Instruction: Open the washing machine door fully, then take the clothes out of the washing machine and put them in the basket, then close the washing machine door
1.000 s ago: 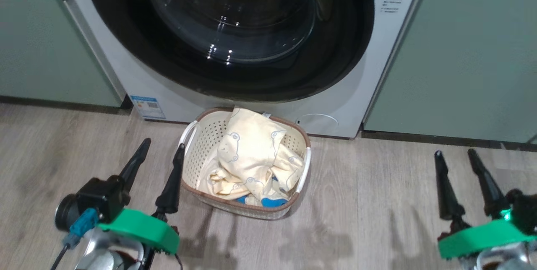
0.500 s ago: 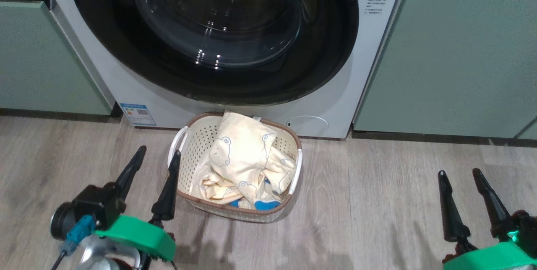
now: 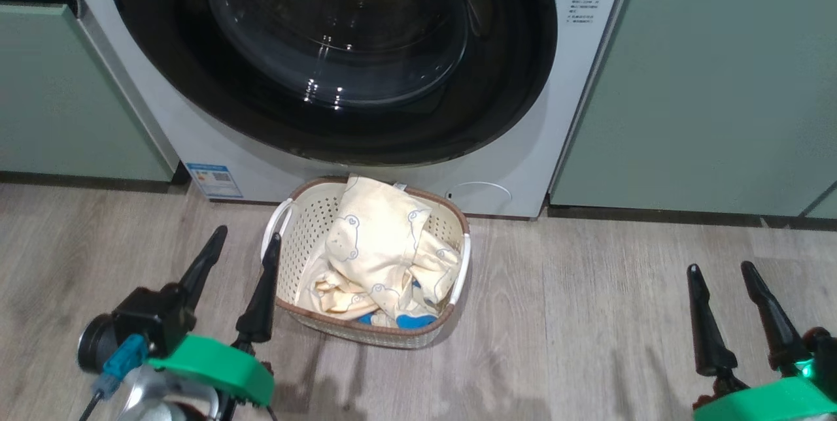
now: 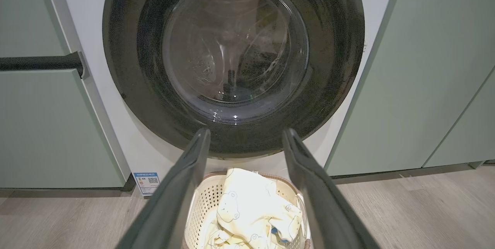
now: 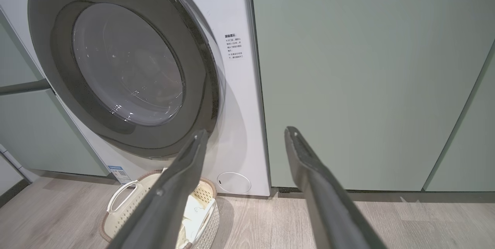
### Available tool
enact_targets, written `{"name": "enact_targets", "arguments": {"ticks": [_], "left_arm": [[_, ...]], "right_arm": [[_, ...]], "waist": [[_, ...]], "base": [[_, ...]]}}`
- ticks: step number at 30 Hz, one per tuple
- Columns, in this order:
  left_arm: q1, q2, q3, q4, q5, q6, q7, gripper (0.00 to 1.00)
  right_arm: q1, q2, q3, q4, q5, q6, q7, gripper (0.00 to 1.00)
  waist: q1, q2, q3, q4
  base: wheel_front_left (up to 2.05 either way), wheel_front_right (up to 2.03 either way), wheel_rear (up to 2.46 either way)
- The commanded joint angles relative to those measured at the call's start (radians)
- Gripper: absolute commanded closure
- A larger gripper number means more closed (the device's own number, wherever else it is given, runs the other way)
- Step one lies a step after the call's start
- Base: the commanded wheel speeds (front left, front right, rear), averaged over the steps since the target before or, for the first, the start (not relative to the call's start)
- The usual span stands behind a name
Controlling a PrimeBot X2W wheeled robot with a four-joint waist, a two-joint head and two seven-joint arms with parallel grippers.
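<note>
Wood-grain floor [image 3: 556, 342] runs before pale green cabinets [image 3: 59, 94], seen from the head. At lower left, the left hand [image 3: 249, 233] hangs over the floor, its two dark fingers spread apart and holding nothing. Its inner finger lies just beside the left handle of the basket [image 3: 307, 212]; whether they touch cannot be told. Centre: the white washing machine [image 3: 216, 146], with a blue sticker [image 3: 214, 179] low on its front, stands between the cabinets. Its door [image 3: 516, 81], with a glossy black rim and a glass bowl, sits shut against the front. The basket rests on the floor directly below the door, close against the machine's base. The clothes [image 3: 376, 244], pale yellow with outlined faces, are heaped inside it, with a blue piece [image 3: 405, 321] at the near edge. At lower right, well apart from the basket, the right hand [image 3: 719, 267] also has its fingers spread and is empty.
</note>
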Motion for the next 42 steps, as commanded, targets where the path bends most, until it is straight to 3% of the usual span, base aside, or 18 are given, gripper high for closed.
{"name": "enact_targets", "arguments": {"ticks": [1, 11, 12, 16, 42], "left_arm": [[-0.025, 0.025, 0.038, -0.036, -0.003, 0.007, 0.002, 0.0], [-0.026, 0.026, 0.036, -0.038, -0.006, 0.011, -0.001, 0.0], [0.001, 0.003, -0.001, -0.004, 0.0, 0.007, 0.001, 1.0], [0.008, -0.022, -0.016, 0.049, -0.005, 0.008, 0.001, 1.0], [-0.033, -0.059, 0.025, 0.136, -0.282, -0.075, 0.036, 1.0]], "right_arm": [[-0.012, -0.002, 0.017, -0.038, 0.006, 0.003, 0.001, 0.0], [-0.012, -0.002, 0.019, -0.039, 0.009, 0.003, 0.002, 0.0], [0.0, 0.0, 0.0, -0.002, 0.001, 0.0, 0.0, 1.0], [0.005, 0.001, 0.007, 0.054, 0.006, 0.0, 0.0, 1.0], [-0.043, -0.02, 0.006, 0.105, 0.322, 0.001, 0.035, 1.0]], "waist": [[0.0, -0.0001, 0.0, 0.001], [0.0, -0.0001, 0.003, 0.0], [0.0, -0.0001, 0.003, 0.0], [0.0, -0.0001, 0.003, 0.0], [0.0, -0.0001, -0.012, 0.008]], "base": [[0.0, 0.0, 0.0], [0.0, 0.0, 0.0], [0.0, 0.0, 0.0], [0.0, 0.0, 0.0], [0.0, 0.0, 0.0]]}}
